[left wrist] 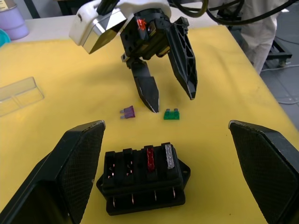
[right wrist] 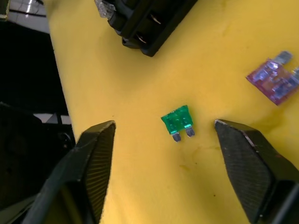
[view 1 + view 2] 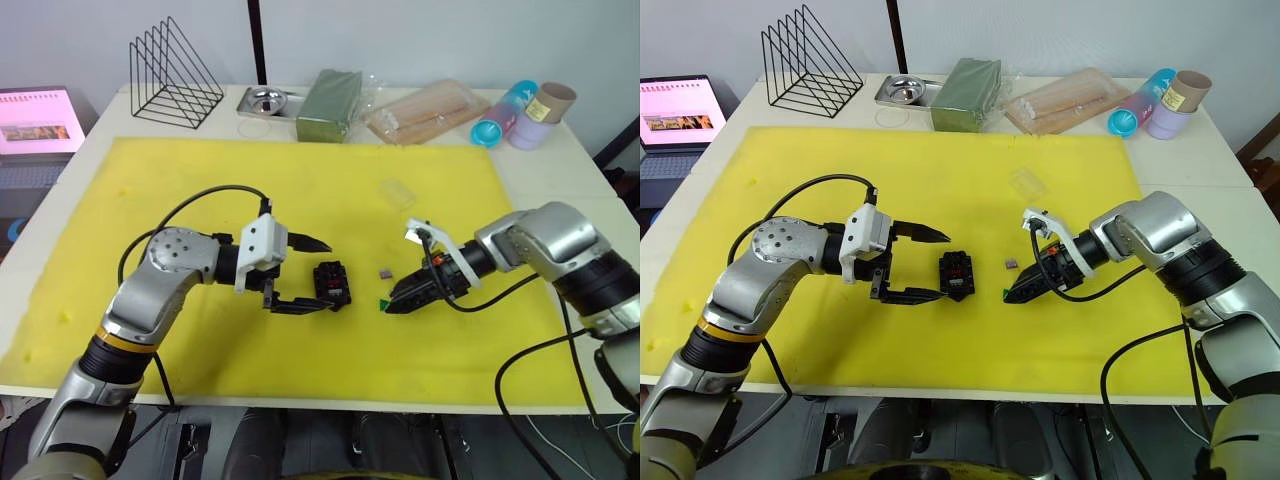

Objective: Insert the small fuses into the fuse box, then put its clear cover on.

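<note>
— Yellow foam mat [image 3: 300, 180] covers the white table, and from the head camera the black fuse box [image 3: 332, 284] sits mid-mat. What's the left gripper [image 3: 305, 273] doing?

— Spread wide, one finger either side of the box, not touching it. The right gripper [image 3: 393, 303] points down at the green fuse [image 3: 384, 302]; the purple fuse [image 3: 385, 271] lies just beyond, the clear cover [image 3: 397, 193] farther back.

— And the left wrist camera?

— Red fuse [image 1: 150, 158] and grey fuse [image 1: 169, 156] are seated in the box's slots; the other slots are bare. The right gripper's fingers hang parted above the green fuse.

— Right wrist camera?

— Its fingers [image 2: 98, 149] are spread, with the green fuse flat on the mat between them, untouched, and the purple one off to the side.
</note>
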Controlling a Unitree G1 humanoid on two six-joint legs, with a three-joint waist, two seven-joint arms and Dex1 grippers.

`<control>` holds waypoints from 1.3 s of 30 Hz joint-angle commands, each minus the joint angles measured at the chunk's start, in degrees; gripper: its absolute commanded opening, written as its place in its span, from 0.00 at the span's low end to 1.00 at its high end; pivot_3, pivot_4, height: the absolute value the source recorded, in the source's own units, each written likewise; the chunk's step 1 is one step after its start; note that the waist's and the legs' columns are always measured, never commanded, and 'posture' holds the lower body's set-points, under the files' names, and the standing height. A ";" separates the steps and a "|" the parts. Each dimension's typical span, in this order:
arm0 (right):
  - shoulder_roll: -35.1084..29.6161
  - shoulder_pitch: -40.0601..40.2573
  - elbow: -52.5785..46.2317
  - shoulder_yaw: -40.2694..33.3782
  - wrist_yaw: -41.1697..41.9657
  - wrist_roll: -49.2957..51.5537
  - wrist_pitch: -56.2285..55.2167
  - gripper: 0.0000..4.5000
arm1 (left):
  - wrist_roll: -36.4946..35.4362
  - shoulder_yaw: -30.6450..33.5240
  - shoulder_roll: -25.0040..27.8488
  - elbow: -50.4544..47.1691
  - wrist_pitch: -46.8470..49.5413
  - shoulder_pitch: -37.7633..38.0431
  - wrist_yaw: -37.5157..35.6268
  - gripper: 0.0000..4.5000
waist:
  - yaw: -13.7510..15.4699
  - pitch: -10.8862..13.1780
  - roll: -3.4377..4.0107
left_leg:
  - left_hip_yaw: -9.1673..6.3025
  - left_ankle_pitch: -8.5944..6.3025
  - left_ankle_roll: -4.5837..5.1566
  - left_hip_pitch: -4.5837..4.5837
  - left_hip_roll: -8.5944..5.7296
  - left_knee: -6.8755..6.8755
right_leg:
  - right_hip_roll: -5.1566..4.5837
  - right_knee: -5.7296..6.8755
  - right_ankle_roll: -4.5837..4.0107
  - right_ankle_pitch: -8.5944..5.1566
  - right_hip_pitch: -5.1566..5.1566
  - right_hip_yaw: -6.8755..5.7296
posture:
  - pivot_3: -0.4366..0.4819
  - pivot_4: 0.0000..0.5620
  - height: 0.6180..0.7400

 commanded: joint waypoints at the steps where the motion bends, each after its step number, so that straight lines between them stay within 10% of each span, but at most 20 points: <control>1: 1.44 -1.50 0.86 0.31 3.05 -2.51 -0.53 0.80 | -0.41 1.26 0.51 -2.27 -0.09 0.19 0.37 1.00 | 0.00 0.00 0.00 | -0.01 0.00 0.00 0.00 0.00 0.00 | 0.00 0.00 0.00 0.00 0.00 0.00 | 0.48 0.27 1.00; 22: 6.65 -2.36 3.71 0.93 9.66 -10.29 0.18 0.80 | -0.88 1.44 0.45 -3.88 0.61 1.32 1.95 1.00 | -0.17 0.00 0.00 | -0.06 0.00 0.00 0.04 -0.01 0.00 | 0.00 0.07 0.00 0.00 0.00 -0.02 | 0.48 0.27 1.00; 26: 8.00 -3.75 8.55 1.65 10.92 -13.10 -1.70 0.64 | -0.81 1.38 0.42 -3.76 0.52 1.20 2.00 1.00 | -0.27 0.00 0.00 | -0.05 0.00 0.00 0.05 -0.02 0.00 | 0.00 0.08 -0.01 0.00 0.00 -0.02 | 0.48 0.27 1.00; 35: 8.71 -4.91 11.12 1.61 13.88 -15.59 -2.62 0.64 | -0.76 1.29 0.46 -3.84 0.49 1.14 2.27 1.00 | -0.24 0.00 0.00 | -0.06 0.00 0.00 0.06 -0.02 0.00 | 0.00 0.10 -0.01 0.00 0.00 -0.02 | 0.48 0.27 1.00; 39: 8.94 -5.04 11.64 1.47 14.51 -16.40 -2.98 0.36 | -0.68 1.16 0.31 -3.88 0.49 1.02 2.45 1.00 | -0.17 0.00 0.00 | -0.05 0.00 0.00 0.06 -0.03 0.00 | -0.01 0.10 -0.01 0.00 0.00 -0.02 | 0.48 0.27 1.00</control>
